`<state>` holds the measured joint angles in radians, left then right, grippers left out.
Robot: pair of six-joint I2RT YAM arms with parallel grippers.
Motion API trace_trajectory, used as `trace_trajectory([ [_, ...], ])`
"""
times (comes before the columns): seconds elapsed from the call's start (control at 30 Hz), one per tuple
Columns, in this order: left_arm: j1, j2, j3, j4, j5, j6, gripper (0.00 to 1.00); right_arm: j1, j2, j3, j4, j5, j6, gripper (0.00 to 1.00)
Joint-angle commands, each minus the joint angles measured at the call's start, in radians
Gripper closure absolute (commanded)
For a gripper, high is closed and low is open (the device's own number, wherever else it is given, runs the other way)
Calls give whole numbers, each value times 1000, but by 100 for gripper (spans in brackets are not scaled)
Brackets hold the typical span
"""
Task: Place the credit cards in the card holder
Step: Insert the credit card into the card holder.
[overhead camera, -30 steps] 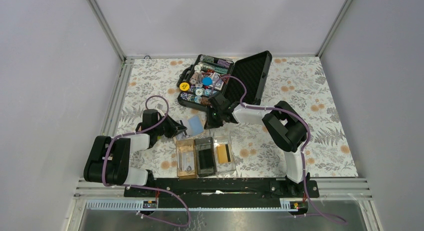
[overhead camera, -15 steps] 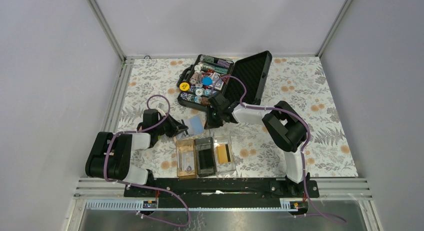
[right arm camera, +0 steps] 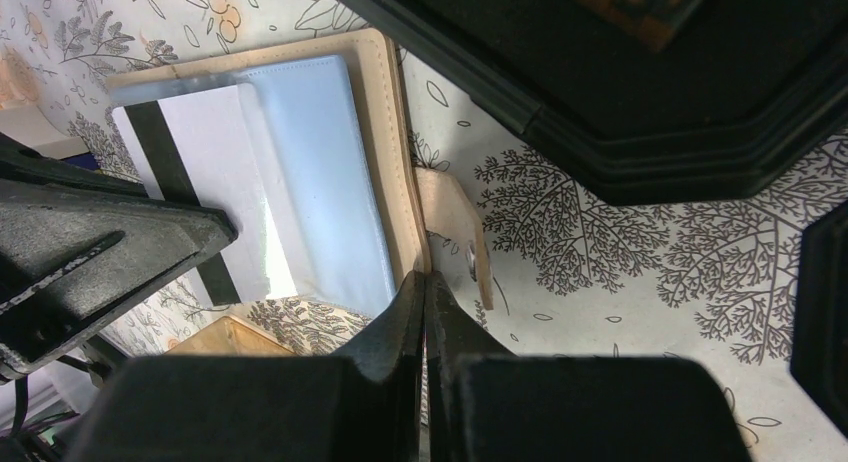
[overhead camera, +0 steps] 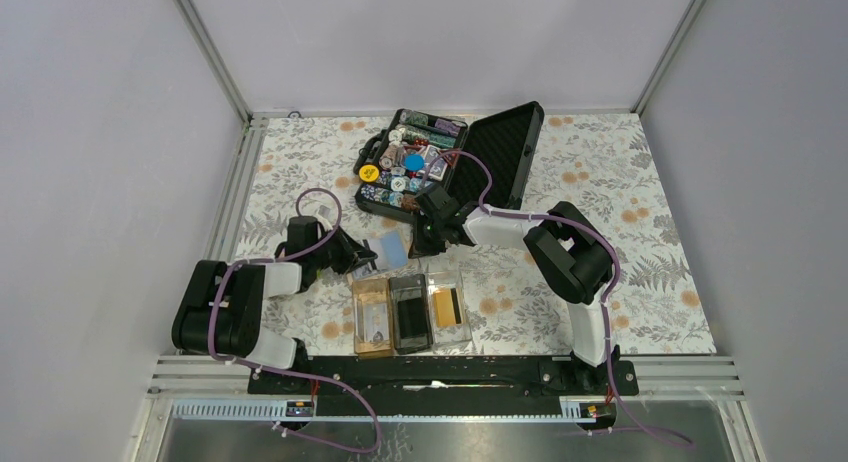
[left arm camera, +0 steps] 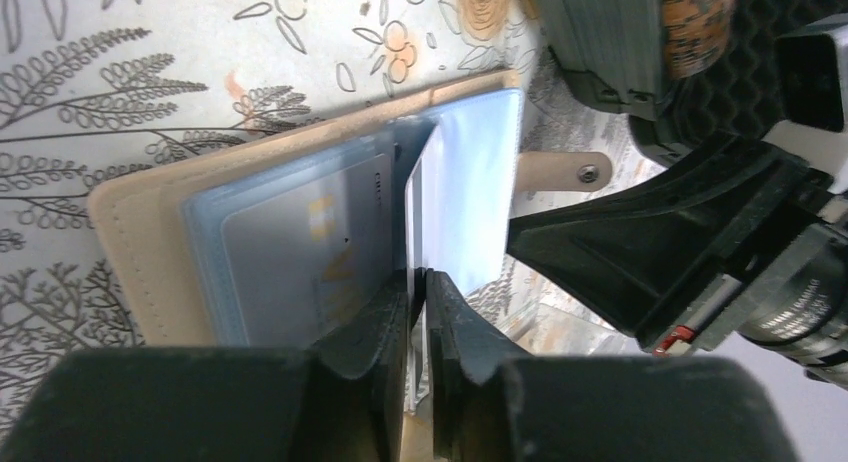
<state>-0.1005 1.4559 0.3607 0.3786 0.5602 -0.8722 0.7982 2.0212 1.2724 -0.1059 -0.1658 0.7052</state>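
On floral cloth [overhead camera: 640, 232], left gripper [left arm camera: 418, 292] grips 1 pale credit card [right arm camera: 215, 172], apparently sliding it into the wallet [right arm camera: 385, 132] (right gripper [right arm camera: 425, 292] pinches its tan edge); next: release it in this card holder.

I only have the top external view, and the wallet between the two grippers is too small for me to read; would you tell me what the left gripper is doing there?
Observer: The left gripper is shut on the edge of a white card at the blue sleeves of the open wallet.
Operator: Which face of it shows?
Observer: The right wrist view shows a black stripe across it.
Operator: Is the right gripper helping?
Observer: The right gripper pinches the wallet's tan edge beside its snap strap.
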Motion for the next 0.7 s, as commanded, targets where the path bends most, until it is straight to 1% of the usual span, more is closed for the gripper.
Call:
trace_trajectory([
  [0.0,2,1,55,-113,-67,68,82,10,13,31,-20,43,-7,100],
  [0.13,1,-35,83,-211,-125,108,67,10,10,30,-21,42,-8,100],
  [0.3,1,-79,114,-319,-207,153,56,12,8,27,-21,41,-10,100],
  [0.5,-1,-71,117,-333,-207,163,52,13,12,26,-20,38,-12,100],
  [0.67,-22,-44,129,-333,-194,159,52,17,12,25,-21,40,-12,100],
])
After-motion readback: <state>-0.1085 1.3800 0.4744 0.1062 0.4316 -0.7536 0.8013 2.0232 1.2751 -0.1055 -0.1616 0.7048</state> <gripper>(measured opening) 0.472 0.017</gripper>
